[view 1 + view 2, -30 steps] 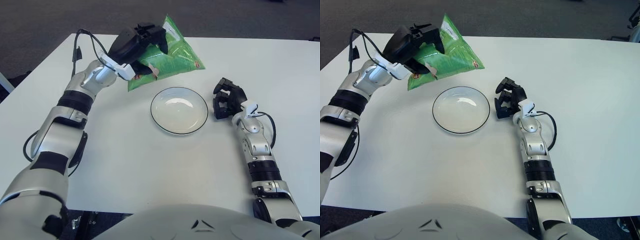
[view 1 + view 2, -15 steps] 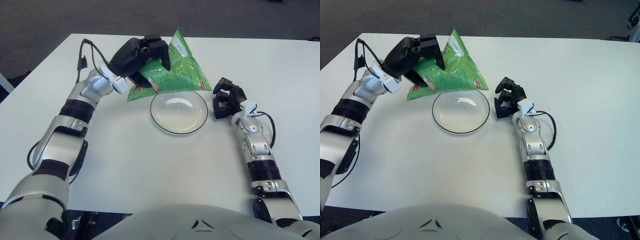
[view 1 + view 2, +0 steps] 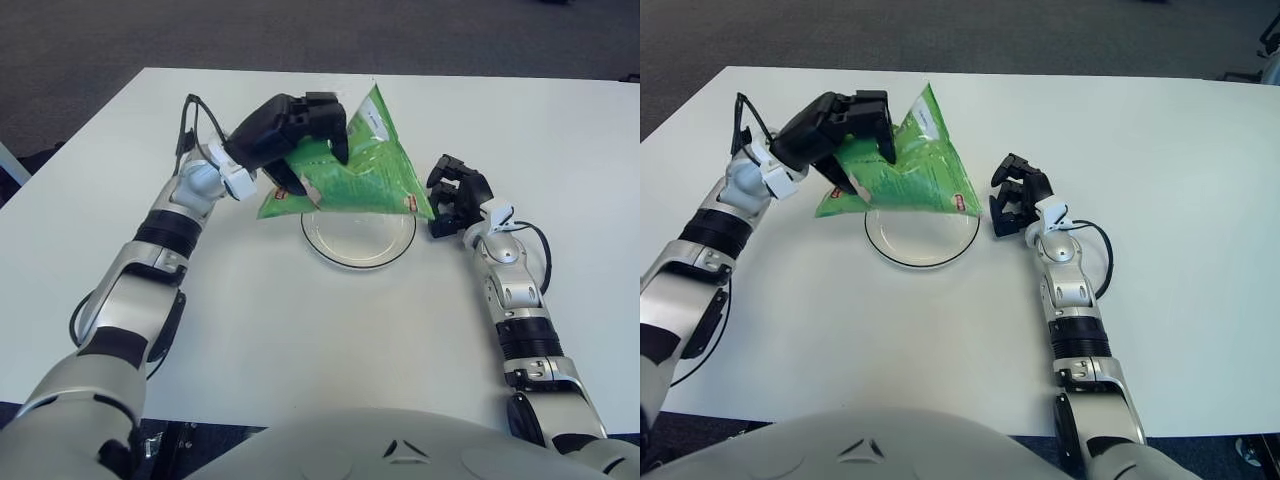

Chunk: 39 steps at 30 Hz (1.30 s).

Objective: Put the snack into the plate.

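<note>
The left hand (image 3: pixel 290 125) is clamped on the upper left part of a green snack bag (image 3: pixel 350 180), its dark fingers (image 3: pixel 335 120) wrapped over the top edge. The bag hangs from that grip above the worktop, tilted, with its wide lower edge spread over the far half of the plate (image 3: pixel 358 240). Whether that edge touches the plate's rim cannot be told.

The plate sits on the white worktop (image 3: pixel 300 330) near the middle, and its near half shows bare. The right hand (image 3: pixel 452 195) shows just beside the plate's right side, fingers curled and holding nothing, very near the bag's right corner.

By the look of it, the carrying step is nearly over and the placing step is at hand. The next move calls for bringing the bag a little nearer and lower, so it centres over the plate, then letting the fingers part so it settles inside the rim rather than across it.
</note>
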Available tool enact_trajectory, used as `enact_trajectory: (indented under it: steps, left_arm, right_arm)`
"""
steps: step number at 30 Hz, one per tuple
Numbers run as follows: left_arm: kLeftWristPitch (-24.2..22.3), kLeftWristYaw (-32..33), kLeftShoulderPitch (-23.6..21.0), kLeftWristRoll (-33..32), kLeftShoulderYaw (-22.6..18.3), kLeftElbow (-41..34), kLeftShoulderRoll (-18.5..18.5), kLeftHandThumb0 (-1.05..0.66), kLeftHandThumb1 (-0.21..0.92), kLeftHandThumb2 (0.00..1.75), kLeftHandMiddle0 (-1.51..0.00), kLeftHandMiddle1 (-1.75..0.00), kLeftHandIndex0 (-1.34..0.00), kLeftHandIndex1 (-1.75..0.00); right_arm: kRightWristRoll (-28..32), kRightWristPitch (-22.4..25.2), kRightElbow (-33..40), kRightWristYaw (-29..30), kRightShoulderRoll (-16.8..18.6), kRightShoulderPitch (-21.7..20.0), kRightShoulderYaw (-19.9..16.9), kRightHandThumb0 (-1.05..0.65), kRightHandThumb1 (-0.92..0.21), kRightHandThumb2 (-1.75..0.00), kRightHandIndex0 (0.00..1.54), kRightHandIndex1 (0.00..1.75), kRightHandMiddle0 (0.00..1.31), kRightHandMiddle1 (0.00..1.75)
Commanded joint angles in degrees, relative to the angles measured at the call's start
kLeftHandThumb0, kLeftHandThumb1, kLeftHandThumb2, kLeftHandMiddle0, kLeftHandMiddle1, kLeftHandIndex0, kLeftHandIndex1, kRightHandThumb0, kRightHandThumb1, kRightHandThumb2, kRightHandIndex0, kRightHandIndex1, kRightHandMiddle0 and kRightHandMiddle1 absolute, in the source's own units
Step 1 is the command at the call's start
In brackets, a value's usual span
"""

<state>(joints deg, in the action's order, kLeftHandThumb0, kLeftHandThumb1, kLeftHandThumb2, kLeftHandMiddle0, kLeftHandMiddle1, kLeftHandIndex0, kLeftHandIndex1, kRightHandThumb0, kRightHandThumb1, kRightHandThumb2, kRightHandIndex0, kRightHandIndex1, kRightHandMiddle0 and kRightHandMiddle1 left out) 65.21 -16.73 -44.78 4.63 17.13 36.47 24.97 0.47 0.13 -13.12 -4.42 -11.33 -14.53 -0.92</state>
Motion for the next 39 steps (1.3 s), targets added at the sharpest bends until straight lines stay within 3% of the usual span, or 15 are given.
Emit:
enact_trajectory:
  steps: [1, 12, 26, 39]
  left_arm:
    - [0.8, -2.9, 0.2, -1.6, 0.3, 0.9, -0.9, 0.0, -0.05, 1.69, -0.92, -1.64, -0.66, -1.75]
    - [-0.9, -9.5, -0.1, -2.5, 0.4, 1.3, -3.1, 0.0, 0.0, 1.65, -0.88, -1.65, -0.62, -1.75]
    - [-6.4, -13.9, -0.3, -0.2, 1.3, 0.0, -6.4, 0.0, 0.02, 1.62, -0.87, -1.64, -0.61, -1.75]
    - [-3.7, -14.2, -2.2, 4.1, 1.3, 4.1, -7.9, 0.0, 0.04, 1.61, -0.85, -1.65, -0.59, -1.75]
  right_arm:
    - [-1.9, 5.0, -5.4, -0.1, -0.1, 5.0, 1.0, -0.01, 0.06, -1.75, 0.89, 1.75, 0.67, 1.75]
    - [-2.0, 5.3, -4.7, 0.2, -0.2, 5.1, 1.4, -0.01, -0.03, -1.65, 0.83, 1.74, 0.6, 1.75]
    - [-2.0, 5.8, -3.5, 0.5, 0.0, 5.6, 1.8, -0.01, 0.05, -1.74, 0.89, 1.75, 0.66, 1.74]
    - [-2.4, 6.6, -2.3, 0.7, 0.1, 5.8, 2.2, -0.01, 0.04, -1.73, 0.88, 1.75, 0.65, 1.75]
